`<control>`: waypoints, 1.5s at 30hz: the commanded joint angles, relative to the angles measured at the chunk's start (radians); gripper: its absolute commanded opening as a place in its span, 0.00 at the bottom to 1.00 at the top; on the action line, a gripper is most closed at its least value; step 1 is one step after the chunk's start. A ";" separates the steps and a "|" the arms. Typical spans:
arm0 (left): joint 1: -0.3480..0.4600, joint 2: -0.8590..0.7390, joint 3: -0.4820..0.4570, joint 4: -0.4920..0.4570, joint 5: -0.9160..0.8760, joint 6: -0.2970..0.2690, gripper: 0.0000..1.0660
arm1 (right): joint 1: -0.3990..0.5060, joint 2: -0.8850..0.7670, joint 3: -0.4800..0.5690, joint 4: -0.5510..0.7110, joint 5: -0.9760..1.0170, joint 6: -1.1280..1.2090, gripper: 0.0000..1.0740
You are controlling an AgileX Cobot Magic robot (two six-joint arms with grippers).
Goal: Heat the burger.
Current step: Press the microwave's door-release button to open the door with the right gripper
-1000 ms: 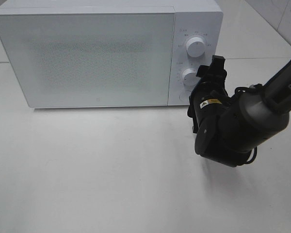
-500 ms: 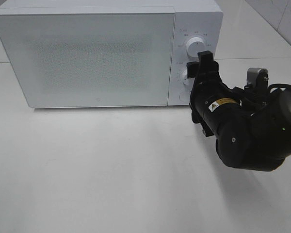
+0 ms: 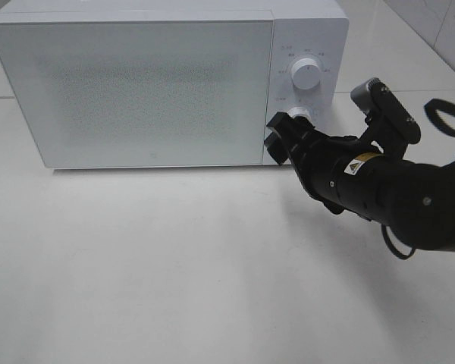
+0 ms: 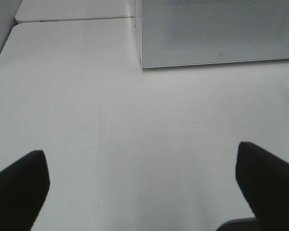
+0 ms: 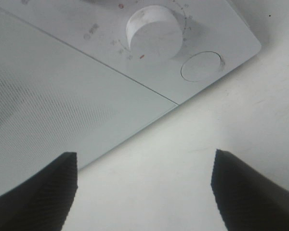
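At the door (image 3: 136, 83), lower right corner, right fingers (image 3: 277, 142): spread, pinching nothing; black blunt pads with a fine ribbed texture. They sit close to the seam between door and control panel, and I cannot tell whether they touch it.
Left fingers (image 4: 19, 185): spread wide with nothing between them; dark, matte, rounded tips hanging over bare bench (image 3: 174, 265).
Lower knob (image 3: 298, 115): white, smooth, round plastic cylinder just beside the right fingers, ringed by tiny printed marks, one of them red.
Button (image 5: 201, 66): flat round disc set flush in the panel, between the lower knob and the panel's bottom corner.
Upper knob (image 3: 306, 73): same white cylinder shape, higher on the panel, clear of the fingers.
Door surface: shut; flat, pale grey-white, with a fine dotted mesh across its middle that hides the inside.
Microwave (image 3: 307, 23): white box with softly rounded edges, standing at the back of the bench.
Burger: not seen in any view; the closed door hides the microwave's inside.
Right arm (image 3: 394, 193): thick, rounded, matte black casing with a small yellow label, and a grey bracket above the wrist.
Bench surface: white, smooth, faintly scuffed, with a thin seam behind the microwave.
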 commanded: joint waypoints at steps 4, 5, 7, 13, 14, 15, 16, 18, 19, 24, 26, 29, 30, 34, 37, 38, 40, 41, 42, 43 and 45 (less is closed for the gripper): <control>-0.001 -0.019 0.002 0.000 -0.012 -0.005 0.92 | -0.082 -0.107 0.000 -0.010 0.301 -0.396 0.70; -0.001 -0.019 0.002 0.000 -0.012 -0.005 0.92 | -0.082 -0.107 0.000 -0.010 0.301 -0.396 0.70; -0.001 -0.019 0.002 0.000 -0.012 -0.005 0.92 | -0.100 -0.152 -0.002 -0.013 0.425 -0.549 0.70; -0.001 -0.019 0.002 0.000 -0.012 -0.005 0.92 | -0.100 -0.214 -0.055 -0.049 0.746 -0.765 0.70; -0.001 -0.019 0.002 0.000 -0.012 -0.005 0.92 | -0.100 -0.214 -0.055 -0.049 0.746 -0.765 0.70; -0.001 -0.019 0.002 0.000 -0.012 -0.005 0.92 | -0.100 -0.218 -0.066 -0.075 0.785 -0.765 0.70; -0.001 -0.019 0.002 0.000 -0.012 -0.005 0.92 | -0.100 -0.218 -0.066 -0.075 0.785 -0.765 0.70; -0.001 -0.019 0.002 -0.001 -0.012 -0.005 0.92 | -0.100 -0.236 -0.115 -0.196 0.933 -0.741 0.70; -0.001 -0.019 0.002 -0.001 -0.012 -0.005 0.92 | -0.100 -0.236 -0.115 -0.196 0.933 -0.741 0.70; -0.001 -0.019 0.002 0.000 -0.012 -0.005 0.92 | -0.100 -0.279 -0.199 -0.381 1.186 -0.693 0.70; -0.001 -0.019 0.002 0.000 -0.012 -0.005 0.92 | -0.100 -0.293 -0.210 -0.396 1.218 -0.690 0.70; -0.001 -0.019 0.002 0.000 -0.012 -0.005 0.92 | -0.100 -0.335 -0.239 -0.422 1.321 -0.686 0.70; -0.001 -0.019 0.002 0.000 -0.012 -0.005 0.92 | -0.100 -0.366 -0.253 -0.426 1.371 -0.686 0.70; -0.001 -0.019 0.002 0.000 -0.012 -0.005 0.92 | -0.100 -0.429 -0.256 -0.426 1.426 -0.685 0.70; -0.001 -0.019 0.002 0.000 -0.012 -0.005 0.92 | -0.100 -0.490 -0.256 -0.426 1.482 -0.676 0.70; -0.001 -0.019 0.002 0.000 -0.012 -0.005 0.92 | -0.100 -0.529 -0.256 -0.426 1.514 -0.660 0.70; -0.001 -0.019 0.002 0.000 -0.012 -0.005 0.92 | -0.100 -0.550 -0.256 -0.426 1.532 -0.655 0.70; -0.001 -0.019 0.002 0.000 -0.012 -0.005 0.92 | -0.100 -0.594 -0.256 -0.428 1.564 -0.651 0.70; -0.001 -0.019 0.002 0.000 -0.012 -0.005 0.92 | -0.100 -0.594 -0.256 -0.428 1.564 -0.651 0.70; -0.001 -0.019 0.002 0.000 -0.012 -0.005 0.92 | -0.100 -0.616 -0.256 -0.430 1.585 -0.648 0.70; -0.001 -0.019 0.002 0.000 -0.012 -0.005 0.92 | -0.100 -0.658 -0.256 -0.430 1.616 -0.640 0.70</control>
